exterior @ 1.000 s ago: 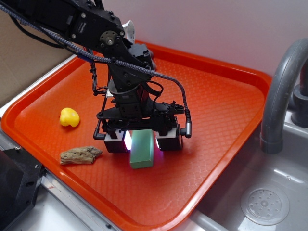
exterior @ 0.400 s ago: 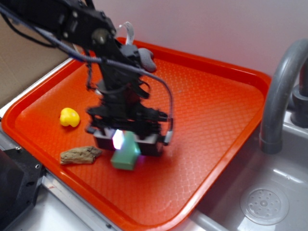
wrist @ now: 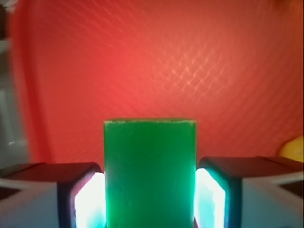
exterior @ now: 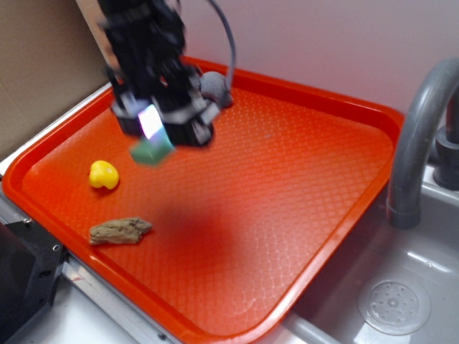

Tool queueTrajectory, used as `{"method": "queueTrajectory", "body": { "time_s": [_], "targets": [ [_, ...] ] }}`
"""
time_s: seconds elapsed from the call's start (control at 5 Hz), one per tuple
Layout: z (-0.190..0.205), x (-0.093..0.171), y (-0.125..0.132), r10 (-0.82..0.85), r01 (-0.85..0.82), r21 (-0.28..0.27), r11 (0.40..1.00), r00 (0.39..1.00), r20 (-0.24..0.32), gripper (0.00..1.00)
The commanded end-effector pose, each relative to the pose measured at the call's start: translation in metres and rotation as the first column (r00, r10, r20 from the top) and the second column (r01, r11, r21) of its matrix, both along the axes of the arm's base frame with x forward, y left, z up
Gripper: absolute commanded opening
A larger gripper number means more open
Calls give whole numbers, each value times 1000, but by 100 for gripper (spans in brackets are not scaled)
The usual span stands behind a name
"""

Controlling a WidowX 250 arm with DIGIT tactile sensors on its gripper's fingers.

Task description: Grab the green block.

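Green block (wrist: 149,173) was pinched between my gripper (exterior: 159,123) pads, clear of the tray (exterior: 301,179) near its middle, confirming a secure grab.

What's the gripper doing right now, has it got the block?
Gripper: closed on the green block, held between both pads and lifted clear of the orange tray.
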State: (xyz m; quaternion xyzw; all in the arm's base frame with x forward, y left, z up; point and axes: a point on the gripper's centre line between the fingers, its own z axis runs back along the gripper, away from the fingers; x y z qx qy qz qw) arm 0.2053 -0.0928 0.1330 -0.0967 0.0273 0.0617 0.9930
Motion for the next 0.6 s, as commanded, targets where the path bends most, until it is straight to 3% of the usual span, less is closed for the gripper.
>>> {"method": "queueTrajectory", "body": {
  "time_s": [0.0, 0.2, 0.4],
  "targets": [
    [103, -7, 16, -40, 37, 16, 999, 965, 259, 0],
    [123, -10, 23, -43, 59, -58, 997, 968, 249, 0],
    [112, -6, 22, -2, 4, -8, 1000, 978, 207, 0]
  ]
}}
